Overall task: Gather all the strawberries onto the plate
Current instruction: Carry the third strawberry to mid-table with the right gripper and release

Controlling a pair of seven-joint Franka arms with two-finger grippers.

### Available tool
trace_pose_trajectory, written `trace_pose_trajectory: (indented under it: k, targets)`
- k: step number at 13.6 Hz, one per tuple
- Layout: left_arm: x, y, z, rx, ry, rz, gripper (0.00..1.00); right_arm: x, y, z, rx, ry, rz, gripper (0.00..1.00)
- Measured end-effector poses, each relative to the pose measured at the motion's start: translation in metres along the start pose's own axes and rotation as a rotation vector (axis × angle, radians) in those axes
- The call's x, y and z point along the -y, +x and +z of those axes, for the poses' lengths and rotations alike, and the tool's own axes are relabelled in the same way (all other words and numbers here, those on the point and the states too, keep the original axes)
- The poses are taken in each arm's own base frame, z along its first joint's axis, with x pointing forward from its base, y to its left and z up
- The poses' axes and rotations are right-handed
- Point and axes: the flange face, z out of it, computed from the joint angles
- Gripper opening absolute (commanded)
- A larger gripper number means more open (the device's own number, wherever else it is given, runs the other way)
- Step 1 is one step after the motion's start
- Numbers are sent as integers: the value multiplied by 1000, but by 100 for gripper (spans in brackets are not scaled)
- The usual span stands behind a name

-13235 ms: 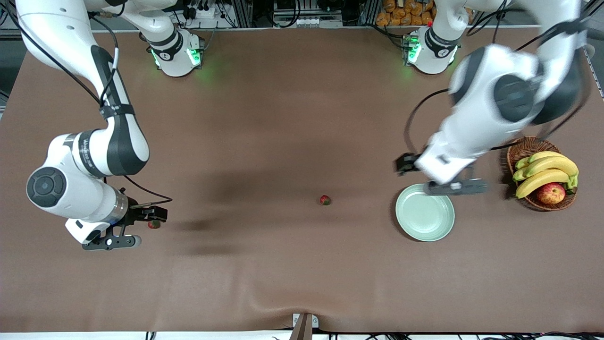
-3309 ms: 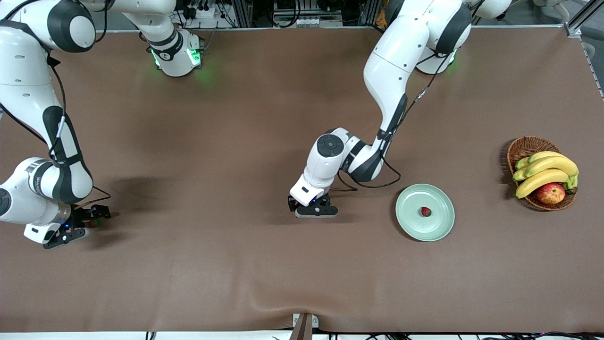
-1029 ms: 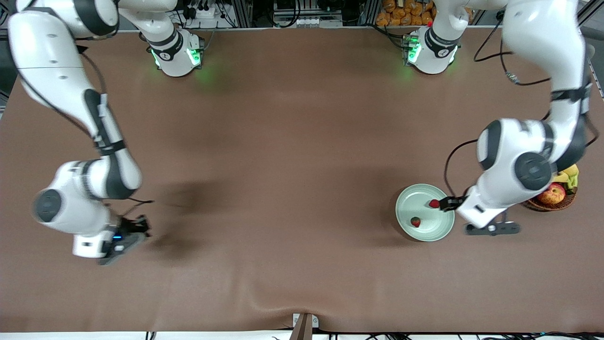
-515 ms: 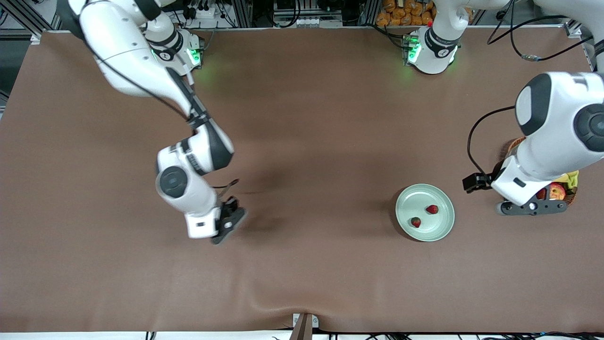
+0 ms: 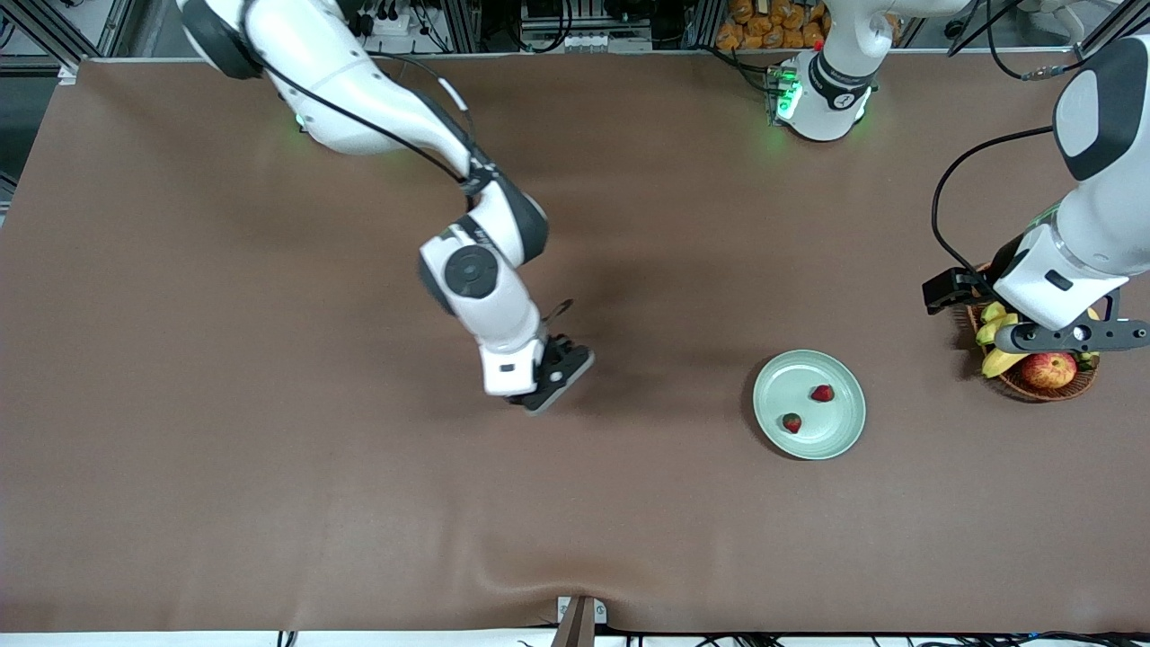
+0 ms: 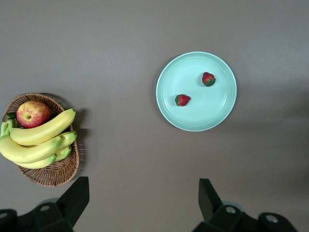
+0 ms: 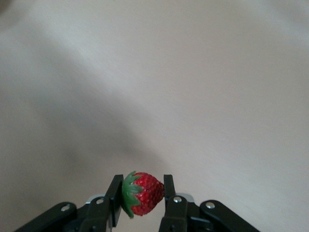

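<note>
I see the plate, a round, shallow, pale mint-green dish with a smooth rim, lying flat on the brown table toward the left arm's end. Two strawberries rest inside it, apart from each other and clear of the rim. One strawberry lies farther from the front camera, red with its dark green top to one side. The other strawberry lies nearer to the front camera and closer to the table's middle. In my left wrist view both show inside the plate. The third strawberry, red with a bright green leafy top, hangs pinched on its side above bare table.
</note>
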Motion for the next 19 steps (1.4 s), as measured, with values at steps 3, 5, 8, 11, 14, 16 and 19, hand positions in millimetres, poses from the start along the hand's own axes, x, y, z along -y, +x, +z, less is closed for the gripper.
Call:
trace_pose_trajectory:
  k: [3, 5, 8, 11, 14, 16, 19]
  targets:
    - [-9, 1, 7, 12, 1, 15, 100, 28, -9, 37, -5, 14, 40, 0]
    - [-10, 0, 8, 15, -2, 15, 100, 39, -10, 45, 1, 21, 81, 18]
    - [-11, 0, 10, 19, -6, 16, 100, 53, -9, 49, 3, 26, 101, 100]
    - [-16, -1, 10, 20, -11, 24, 100, 56, -13, 59, -14, 26, 97, 100]
    - [-33, -3, 10, 22, -16, 51, 100, 45, 0, 43, -51, 13, 108, 100]
    - [-47, -5, 11, 24, -23, 74, 100, 24, 10, 22, -72, -4, 131, 100]
    - [-73, -1, 20, 17, -68, 101, 100, -23, 19, -23, -56, -34, 183, 100]
